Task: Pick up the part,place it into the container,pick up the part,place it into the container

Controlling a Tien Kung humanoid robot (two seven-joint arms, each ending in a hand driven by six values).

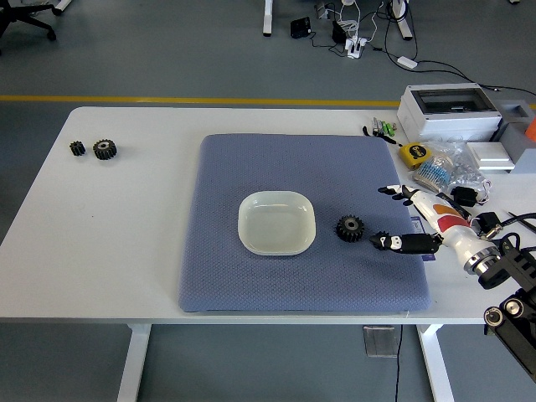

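Four black gears (350,228), two on mat (251,167) beside one white container (276,223), right hand (419,219) spread wide, empty.

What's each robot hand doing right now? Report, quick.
Left robot hand: not in view.
Right robot hand: open, fingers spread, holding nothing, just right of a black gear.

White table (100,243); blue mat (251,276) centre; two gears (94,149) far left; white box (452,111), tape measure (412,153), bags (448,172) far right.
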